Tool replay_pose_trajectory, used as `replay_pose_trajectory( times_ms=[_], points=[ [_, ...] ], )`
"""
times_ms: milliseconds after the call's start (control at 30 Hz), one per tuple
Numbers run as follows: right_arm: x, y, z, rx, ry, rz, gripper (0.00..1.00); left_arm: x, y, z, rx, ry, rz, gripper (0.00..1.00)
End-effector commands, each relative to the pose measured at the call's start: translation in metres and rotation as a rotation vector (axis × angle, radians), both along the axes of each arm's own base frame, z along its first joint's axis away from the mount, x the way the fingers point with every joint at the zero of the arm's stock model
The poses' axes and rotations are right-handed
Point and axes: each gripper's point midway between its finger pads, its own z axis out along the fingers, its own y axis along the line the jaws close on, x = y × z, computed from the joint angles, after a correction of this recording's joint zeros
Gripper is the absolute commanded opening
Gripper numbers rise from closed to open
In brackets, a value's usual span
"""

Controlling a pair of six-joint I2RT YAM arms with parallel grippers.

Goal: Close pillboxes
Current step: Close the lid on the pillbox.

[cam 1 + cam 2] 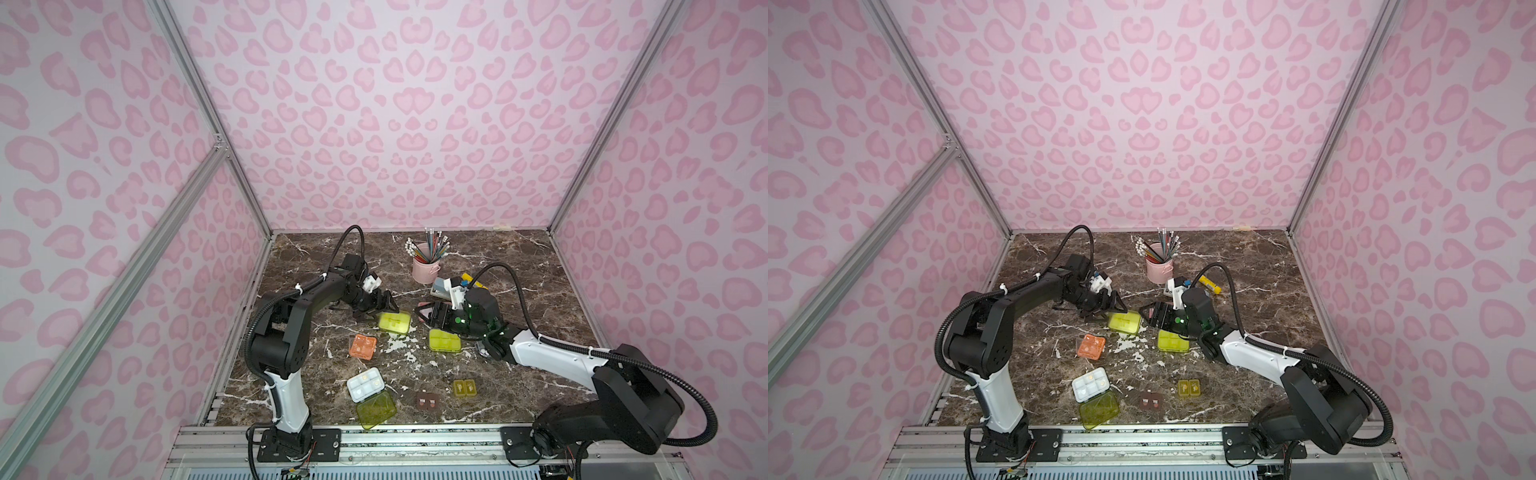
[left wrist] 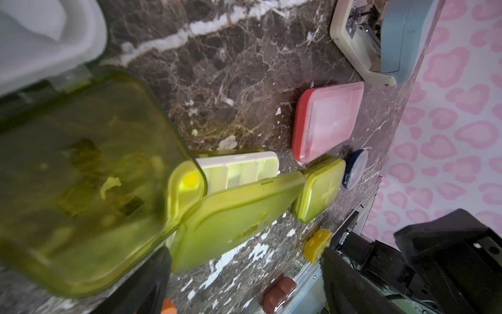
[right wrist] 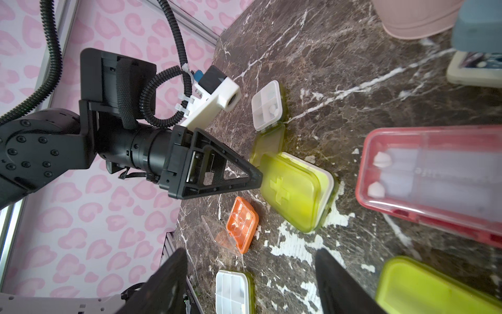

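Observation:
Both grippers are open and hold nothing. My left gripper hovers low with one fingertip at the edge of a yellow-green-lidded pillbox, whose lid stands partly open over its white tray. Behind that gripper another white tray lies with its lid flung open. My right gripper hangs over the pink pillbox, beside a shut yellow-green pillbox. The orange pillbox and a front white tray lie open.
Small brown and olive pillboxes sit near the front edge. A round dark-blue pillbox lies to the right of the shut yellow-green one. A grey-blue stapler, a yellow glue stick and a pink pencil cup stand behind the right gripper.

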Motion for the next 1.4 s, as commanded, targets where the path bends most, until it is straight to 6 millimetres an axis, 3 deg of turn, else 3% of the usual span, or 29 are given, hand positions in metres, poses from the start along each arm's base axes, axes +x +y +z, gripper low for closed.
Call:
replay_pose_trajectory(
  times_ms=[0,433,900,1367],
  points=[
    [-0.002,-0.001,0.000,-0.005,-0.008,0.013,0.75,0.000,-0.002,0.001,0.008,0.002,-0.007,0.88],
    [0.005,0.006,-0.001,-0.012,-0.003,0.028,0.75,-0.013,-0.018,0.008,0.003,-0.006,-0.043,0.88],
    [0.000,0.002,-0.004,-0.014,0.003,0.022,0.75,-0.023,-0.036,0.024,-0.019,-0.032,-0.071,0.88],
    [-0.011,-0.006,-0.006,-0.029,-0.004,0.021,0.75,-0.036,-0.046,0.024,-0.002,-0.028,-0.094,0.88]
  ],
)
